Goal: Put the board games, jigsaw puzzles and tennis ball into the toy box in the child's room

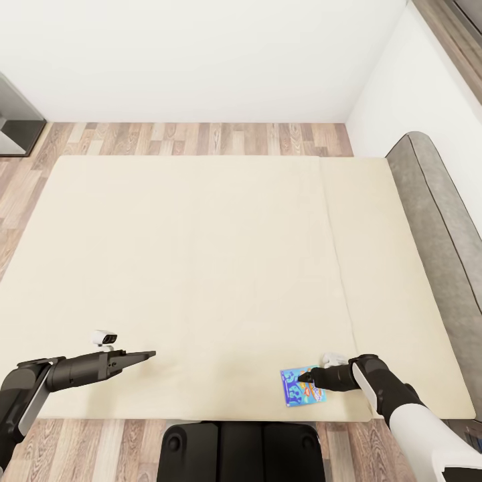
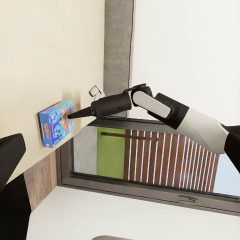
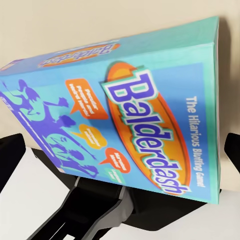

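— Which step was it on, from where you stood?

— The pickup of one game off the bed, I'd say. Closest to the robot, at the near edge of the mattress, lay the blue board game (image 1: 302,385), the Balderdash box, flat on the cream cover towards the right-hand corner. The right gripper (image 1: 302,379) was down on top of it, fingertips at the box.

— Had it got hold of the thing?

— I couldn't tell. The tips sat over the lid, and whether they stood apart or pinched, I couldn't make out. My guess was the next move called for getting the fingers across an edge of the box and closing firmly before lifting, since a flat box gives little to bite on.

— And the arms?

— The right arm reached in low from the corner, elbow bent outwards, forearm nearly level with the mattress. The left gripper (image 1: 146,354) hung over the near left part of the bed (image 1: 201,254), carrying nothing, fingers spread wide open, arm stretched sideways and level.

— Anything further on?

— Bare mattress with its seam, a grey headboard (image 1: 435,201) on the right, then plank floor (image 1: 201,139) and white wall.
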You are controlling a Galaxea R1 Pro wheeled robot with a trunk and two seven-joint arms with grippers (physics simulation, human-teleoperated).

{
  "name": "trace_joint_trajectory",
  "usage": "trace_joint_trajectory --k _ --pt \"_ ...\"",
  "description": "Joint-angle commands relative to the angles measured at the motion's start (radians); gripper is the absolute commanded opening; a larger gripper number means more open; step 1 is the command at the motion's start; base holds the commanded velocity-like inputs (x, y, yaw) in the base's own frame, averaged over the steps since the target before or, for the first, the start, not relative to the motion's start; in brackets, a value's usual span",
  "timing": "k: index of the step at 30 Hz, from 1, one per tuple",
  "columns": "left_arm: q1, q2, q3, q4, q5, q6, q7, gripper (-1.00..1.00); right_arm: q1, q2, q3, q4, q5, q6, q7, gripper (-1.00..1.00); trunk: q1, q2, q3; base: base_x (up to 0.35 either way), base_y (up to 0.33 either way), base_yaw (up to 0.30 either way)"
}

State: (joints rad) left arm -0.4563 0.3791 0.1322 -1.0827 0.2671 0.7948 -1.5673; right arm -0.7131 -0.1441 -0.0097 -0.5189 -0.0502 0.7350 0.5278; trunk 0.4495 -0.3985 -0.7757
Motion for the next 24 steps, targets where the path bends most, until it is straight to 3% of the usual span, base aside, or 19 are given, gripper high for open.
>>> trace_joint_trajectory --k 1,13,24 --pt "0.000 0.000 0.000 0.000 0.000 0.011 -0.004 1.00 0.000 0.000 -0.001 -0.001 -0.005 0.007 0.000 1.00 0.001 -0.002 -0.001 0.000 0.000 0.000" --pt "0.000 0.001 0.000 0.000 0.000 0.011 -0.004 1.00 0.000 0.000 -0.001 -0.001 -0.005 0.007 0.000 1.00 0.001 -0.002 -0.001 0.000 0.002 0.000" --pt "-0.001 0.010 0.001 0.001 0.003 0.015 -0.004 1.00 -0.002 0.043 -0.001 -0.001 -0.001 0.013 0.005 1.00 0.001 -0.002 -0.001 0.000 0.054 0.000"
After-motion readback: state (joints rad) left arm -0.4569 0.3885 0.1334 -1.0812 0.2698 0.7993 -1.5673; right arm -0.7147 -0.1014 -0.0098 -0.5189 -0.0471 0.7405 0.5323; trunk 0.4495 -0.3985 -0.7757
